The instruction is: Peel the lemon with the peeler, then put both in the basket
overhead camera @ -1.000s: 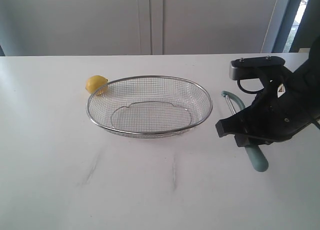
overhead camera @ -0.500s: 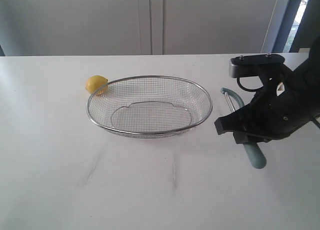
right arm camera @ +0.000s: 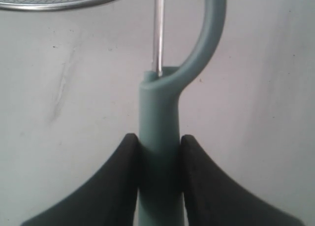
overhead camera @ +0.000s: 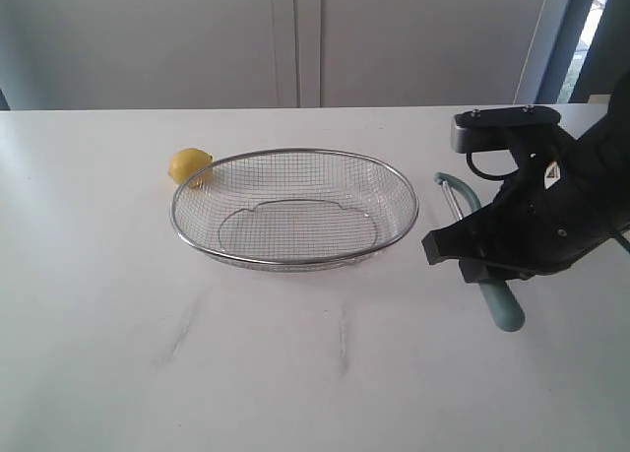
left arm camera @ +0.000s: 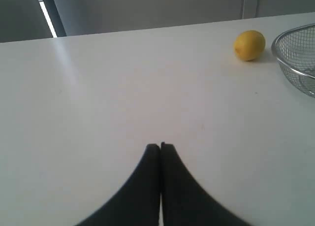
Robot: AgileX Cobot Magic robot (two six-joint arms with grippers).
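Observation:
The yellow lemon (overhead camera: 189,164) (left arm camera: 249,45) lies on the white table, just beside the far left rim of the wire mesh basket (overhead camera: 295,260) (left arm camera: 295,68) (right arm camera: 59,4). The pale teal peeler (overhead camera: 497,299) (right arm camera: 158,117) sits right of the basket. My right gripper (overhead camera: 472,265) (right arm camera: 158,143) is shut on its handle, both fingers pressed against it; the curved head and metal blade (right arm camera: 158,29) point toward the basket. My left gripper (left arm camera: 160,146) is shut on nothing above bare table; it is out of the exterior view.
The white tabletop (overhead camera: 295,373) carries faint grey scuff marks in front of the basket. A grey wall and cabinet doors (overhead camera: 295,38) stand behind the table's far edge. The right arm's black body (overhead camera: 551,206) covers the table's right side.
The right gripper and the peeler shifted slightly left and away between the oldest frame and half a second ago. Since then only the left gripper has moved, out of the exterior view.

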